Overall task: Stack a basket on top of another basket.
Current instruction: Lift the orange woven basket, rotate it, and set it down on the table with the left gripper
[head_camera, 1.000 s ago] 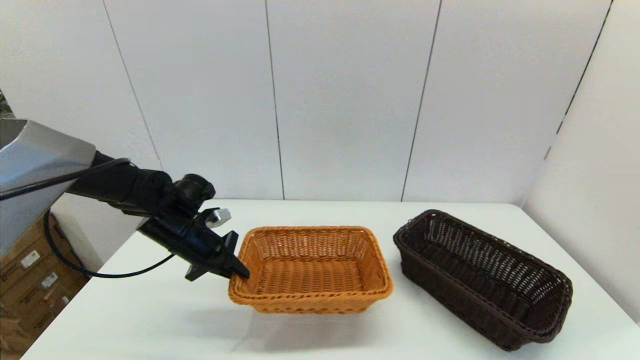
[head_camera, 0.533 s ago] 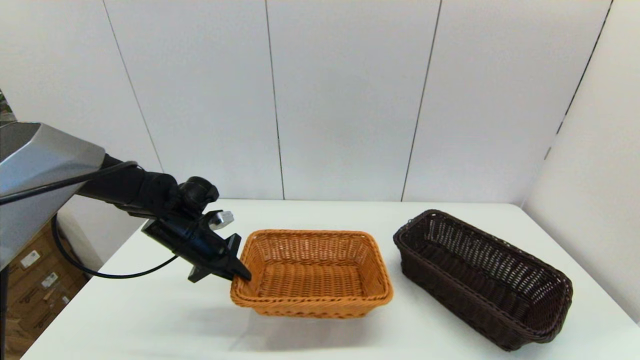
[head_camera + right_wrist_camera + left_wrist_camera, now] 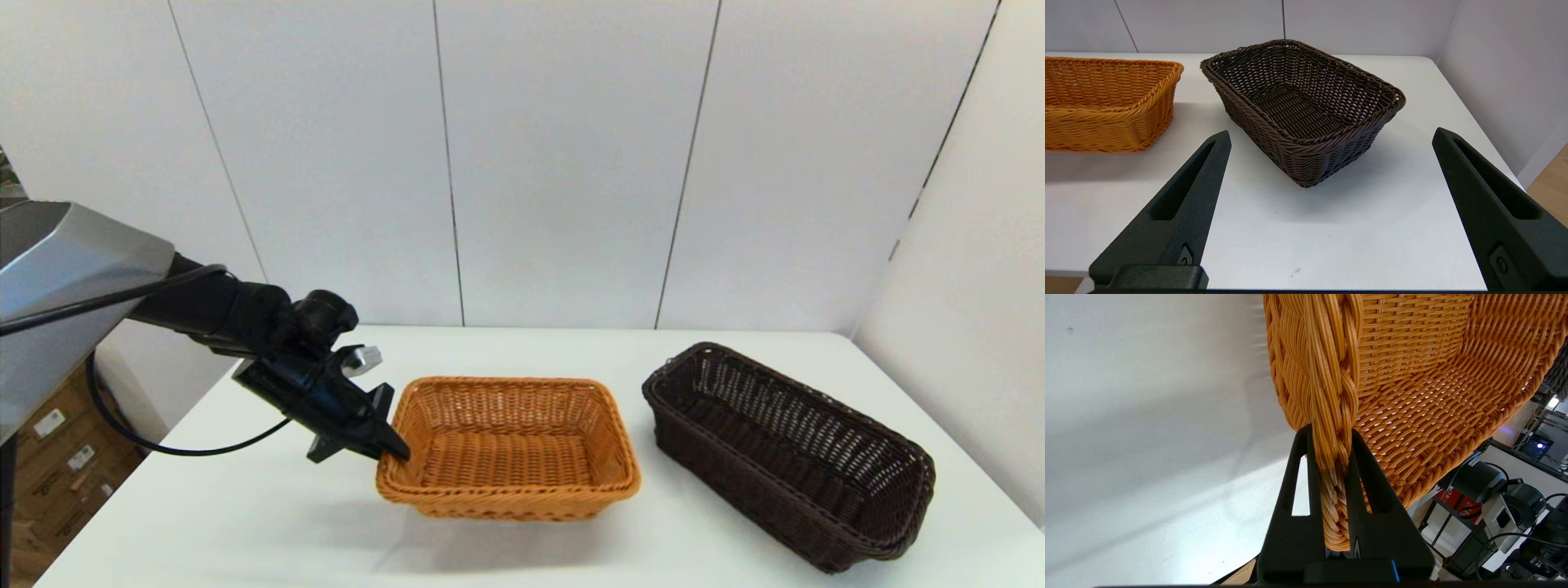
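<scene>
White table (image 3: 245,506) fills lower frame; white panelled wall (image 3: 571,163) behind, upper frame; cardboard boxes (image 3: 57,465) at lower left edge.

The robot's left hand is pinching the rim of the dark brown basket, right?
Not quite. The left hand is pinching the rim of the orange basket, as the left wrist view shows. The dark brown basket sits untouched on the table.

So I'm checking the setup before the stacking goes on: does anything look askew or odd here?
Yes: the orange basket rests on the table, with the left claw pinched on its rim, but the dark basket sits at an angle to it. The right claw is open in front of the dark basket.
</scene>
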Action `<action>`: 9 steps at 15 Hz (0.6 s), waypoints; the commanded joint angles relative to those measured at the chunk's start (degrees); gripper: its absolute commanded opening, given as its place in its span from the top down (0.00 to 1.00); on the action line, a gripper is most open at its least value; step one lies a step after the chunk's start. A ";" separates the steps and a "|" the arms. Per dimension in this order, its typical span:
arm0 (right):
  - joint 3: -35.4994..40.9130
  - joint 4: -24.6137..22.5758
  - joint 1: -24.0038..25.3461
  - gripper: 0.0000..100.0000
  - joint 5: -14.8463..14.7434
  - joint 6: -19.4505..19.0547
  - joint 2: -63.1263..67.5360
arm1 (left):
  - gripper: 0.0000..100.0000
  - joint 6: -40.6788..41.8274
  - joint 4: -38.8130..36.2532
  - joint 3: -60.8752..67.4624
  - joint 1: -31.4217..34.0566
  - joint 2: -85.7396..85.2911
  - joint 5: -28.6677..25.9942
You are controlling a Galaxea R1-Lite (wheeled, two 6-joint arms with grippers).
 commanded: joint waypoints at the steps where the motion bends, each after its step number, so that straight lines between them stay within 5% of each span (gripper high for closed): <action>1: 0.04 0.02 0.00 0.00 0.00 0.02 -0.02 | 1.00 -0.13 -0.35 -0.06 -0.01 0.16 -0.20; 2: 0.04 0.02 0.00 0.00 0.00 0.02 -0.02 | 1.00 -0.13 -0.53 0.03 -0.01 0.16 -0.20; 3: 0.04 0.02 0.00 0.00 0.00 0.02 -0.02 | 0.00 -0.13 -0.53 0.03 -0.01 0.25 -0.29; 9: 0.04 0.02 0.00 0.00 0.00 0.02 -0.02 | 0.00 -0.04 -0.53 0.03 -0.01 0.25 -0.12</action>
